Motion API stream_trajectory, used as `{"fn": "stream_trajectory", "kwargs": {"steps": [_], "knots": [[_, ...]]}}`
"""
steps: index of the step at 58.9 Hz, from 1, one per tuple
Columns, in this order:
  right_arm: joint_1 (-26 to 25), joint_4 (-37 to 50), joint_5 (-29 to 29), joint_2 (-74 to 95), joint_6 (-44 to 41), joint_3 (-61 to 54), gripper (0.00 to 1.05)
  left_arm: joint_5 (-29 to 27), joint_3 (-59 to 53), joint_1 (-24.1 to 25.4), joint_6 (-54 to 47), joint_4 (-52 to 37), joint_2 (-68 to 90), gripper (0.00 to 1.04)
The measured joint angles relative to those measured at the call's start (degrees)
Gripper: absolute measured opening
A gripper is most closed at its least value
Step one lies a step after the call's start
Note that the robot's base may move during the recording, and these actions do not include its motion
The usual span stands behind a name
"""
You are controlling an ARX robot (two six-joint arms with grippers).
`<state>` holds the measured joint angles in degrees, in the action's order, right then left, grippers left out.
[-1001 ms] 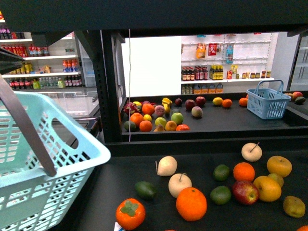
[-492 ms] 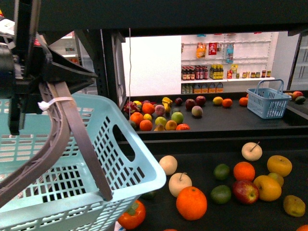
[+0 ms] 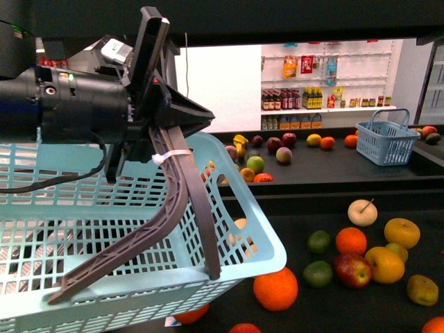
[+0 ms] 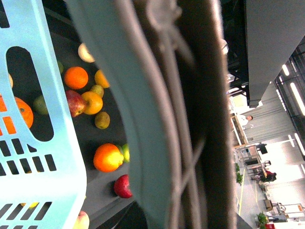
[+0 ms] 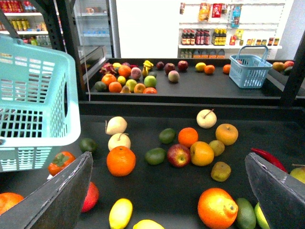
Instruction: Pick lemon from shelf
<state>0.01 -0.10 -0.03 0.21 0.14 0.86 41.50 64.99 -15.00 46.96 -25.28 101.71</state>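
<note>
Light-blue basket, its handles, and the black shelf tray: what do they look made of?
The basket: moulded plastic by the look, with slotted lattice walls and a smooth satin surface. The handles: probably grey-brown plastic strips, thin and curved, with a white tie around them. The shelf tray: matte black with no glare; painted metal or coated board, cannot tell which.

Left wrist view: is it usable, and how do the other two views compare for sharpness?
Left wrist view: the basket handle fills the middle, heavily blurred; fruit beyond is fairly sharp. Front view: the basket and left arm block the left half; the white wall behind is overexposed. Right wrist view: evenly lit, lemon sharp.
</note>
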Motion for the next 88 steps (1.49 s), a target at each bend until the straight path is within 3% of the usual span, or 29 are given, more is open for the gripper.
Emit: {"fn": "stream_trajectory", "kwargs": {"steps": [19,39,41,45,48,55,65,76,88], "knots": [[0.0,0.0,0.0,0.0,0.0,0.0,0.97,-0.5,6.19,-4.44,0.22,-0.98,6.56,0.07],[0.0,0.0,0.0,0.0,0.02,0.0,0.97,-1.03,8.59,-6.01,0.22,-0.74,8.76,0.07],[0.59,-0.9,1.79,0.55,0.35,0.15,0.97,-0.98,8.59,-6.01,0.22,-0.74,8.79,0.07],[3.65,-9.14,13.16,5.27,2.01,3.04,0.97,-0.96,8.59,-6.08,0.15,-0.74,8.87,0.07],[2.58,-11.76,14.71,10.67,3.74,3.82,0.97,-1.01,8.59,-6.08,0.24,-0.74,8.9,0.07],[-5.44,-4.63,5.62,27.21,7.39,6.78,0.97,-0.96,8.59,-6.12,0.17,-0.74,8.94,0.07],[-13.22,9.6,-7.74,51.34,6.32,15.39,0.97,-0.98,8.59,-6.16,0.2,-0.74,8.94,0.07],[-21.9,19.26,-16.83,75.49,1.18,23.71,0.97,-0.94,8.59,-6.19,0.17,-0.74,8.94,0.07],[-23.41,28.44,-24.06,96.98,-9.2,30.23,0.97,-0.94,8.59,-6.27,0.11,-0.74,8.98,0.07]]}}
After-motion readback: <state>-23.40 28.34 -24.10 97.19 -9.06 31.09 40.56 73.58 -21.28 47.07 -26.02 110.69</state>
